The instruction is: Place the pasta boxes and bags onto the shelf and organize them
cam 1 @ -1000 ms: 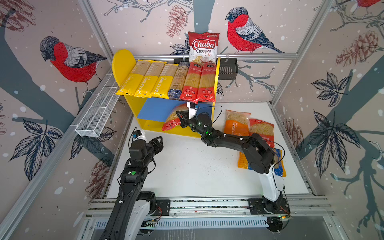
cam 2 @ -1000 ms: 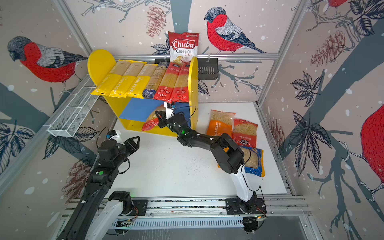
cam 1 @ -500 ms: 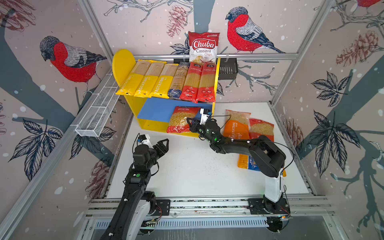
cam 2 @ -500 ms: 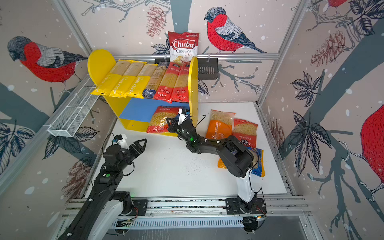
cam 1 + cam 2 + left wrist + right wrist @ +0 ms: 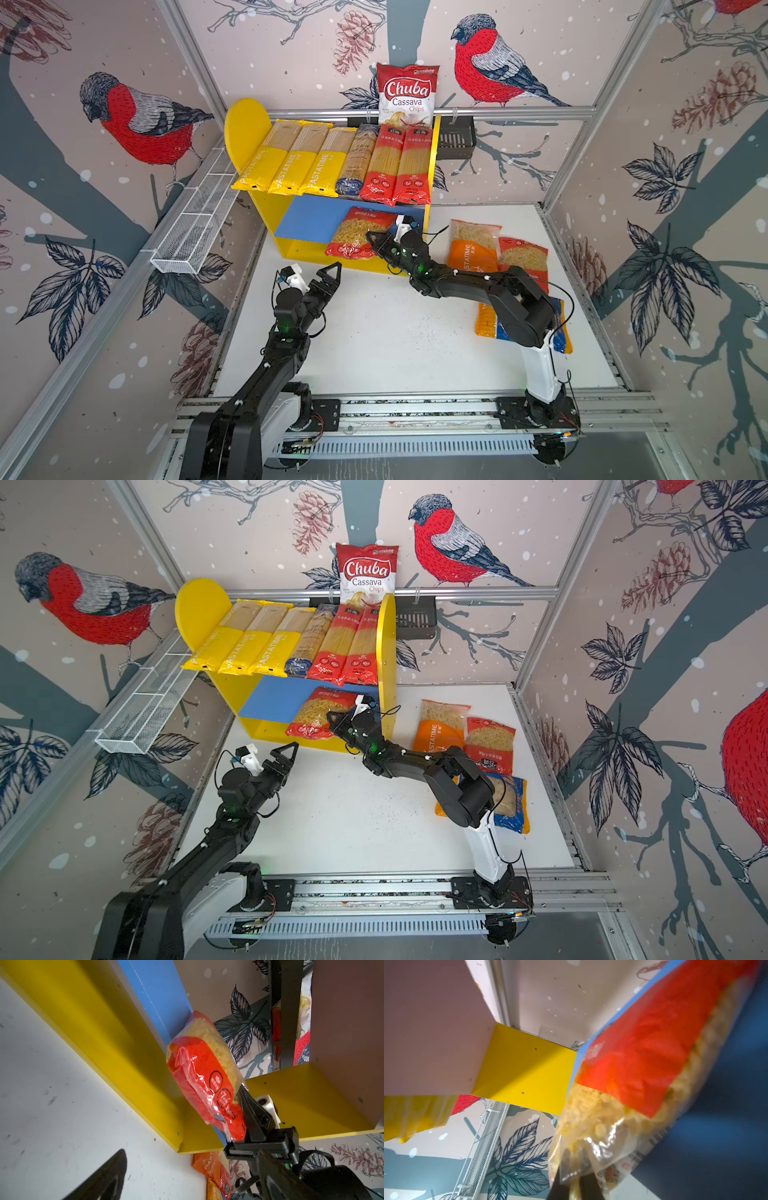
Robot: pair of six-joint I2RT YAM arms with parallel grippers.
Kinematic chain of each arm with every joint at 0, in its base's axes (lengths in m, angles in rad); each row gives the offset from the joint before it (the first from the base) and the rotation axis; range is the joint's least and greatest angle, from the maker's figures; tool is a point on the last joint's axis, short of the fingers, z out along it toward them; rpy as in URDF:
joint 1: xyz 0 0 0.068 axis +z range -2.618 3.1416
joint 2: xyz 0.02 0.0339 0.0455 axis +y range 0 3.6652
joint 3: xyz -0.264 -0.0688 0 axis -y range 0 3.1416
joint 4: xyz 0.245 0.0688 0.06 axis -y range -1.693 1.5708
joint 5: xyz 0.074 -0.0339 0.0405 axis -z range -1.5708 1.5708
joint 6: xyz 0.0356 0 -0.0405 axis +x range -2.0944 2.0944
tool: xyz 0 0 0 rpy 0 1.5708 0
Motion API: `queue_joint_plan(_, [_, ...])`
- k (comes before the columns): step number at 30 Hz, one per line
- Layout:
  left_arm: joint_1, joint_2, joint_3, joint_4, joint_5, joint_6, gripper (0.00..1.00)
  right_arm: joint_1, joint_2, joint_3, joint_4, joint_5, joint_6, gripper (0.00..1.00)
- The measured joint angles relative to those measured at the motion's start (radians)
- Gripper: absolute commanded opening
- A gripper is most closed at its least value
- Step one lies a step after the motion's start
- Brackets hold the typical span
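The shelf (image 5: pixel 245 124) has yellow sides and a blue lower board (image 5: pixel 311 216) (image 5: pixel 270 700). Several long spaghetti packs (image 5: pixel 332 162) lie side by side on its upper board. A red macaroni bag (image 5: pixel 357 232) (image 5: pixel 320 712) (image 5: pixel 199 1076) (image 5: pixel 643 1047) lies on the blue board, its front end overhanging. My right gripper (image 5: pixel 372 241) (image 5: pixel 332 721) (image 5: pixel 575 1188) is shut on that end's clear plastic. My left gripper (image 5: pixel 322 278) (image 5: pixel 278 758) hovers open and empty over the table before the shelf; both fingers show in the left wrist view. An orange bag (image 5: pixel 471 249), a red bag (image 5: pixel 521 257) and a blue-orange bag (image 5: pixel 511 804) lie on the table at right.
A Chuba chips bag (image 5: pixel 407 95) hangs on the back wall above a black slotted basket (image 5: pixel 455 137). A white wire basket (image 5: pixel 195 224) runs along the left wall. The right arm's elbow (image 5: pixel 523 307) hangs over the blue-orange bag.
The red macaroni bag went from tilted in the lower shelf to lying flat on the blue board, still held by my right gripper. My left gripper opened wide and shifted right.
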Motion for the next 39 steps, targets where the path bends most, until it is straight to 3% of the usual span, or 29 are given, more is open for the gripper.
queue_joint_plan(7, [-0.024, 0.19, 0.056, 0.202, 0.006, -0.052, 0.93, -0.005, -0.003, 0.001, -0.084, -0.039, 0.044, 0.17])
queue_joint_plan(17, [-0.074, 0.4, 0.164, 0.321, 0.036, -0.097, 0.78, -0.011, -0.003, 0.036, -0.154, -0.123, 0.074, 0.21])
queue_joint_plan(20, [-0.077, 0.426, 0.187, 0.326, 0.038, -0.1, 0.68, -0.011, 0.002, 0.062, -0.179, -0.147, 0.078, 0.24])
queue_joint_plan(24, [-0.084, 0.455, 0.227, 0.325, 0.038, -0.119, 0.4, -0.013, 0.002, 0.075, -0.199, -0.174, 0.081, 0.38])
queue_joint_plan(27, [-0.085, 0.454, 0.248, 0.31, 0.037, -0.121, 0.27, -0.016, -0.012, 0.066, -0.213, -0.19, 0.077, 0.44])
queue_joint_plan(33, [-0.082, 0.411, 0.298, 0.196, 0.025, -0.101, 0.21, -0.022, -0.078, -0.036, -0.201, -0.245, 0.072, 0.51])
queue_joint_plan(39, [-0.014, 0.428, 0.332, 0.147, 0.029, -0.091, 0.13, -0.018, -0.186, -0.196, -0.167, -0.28, 0.019, 0.52])
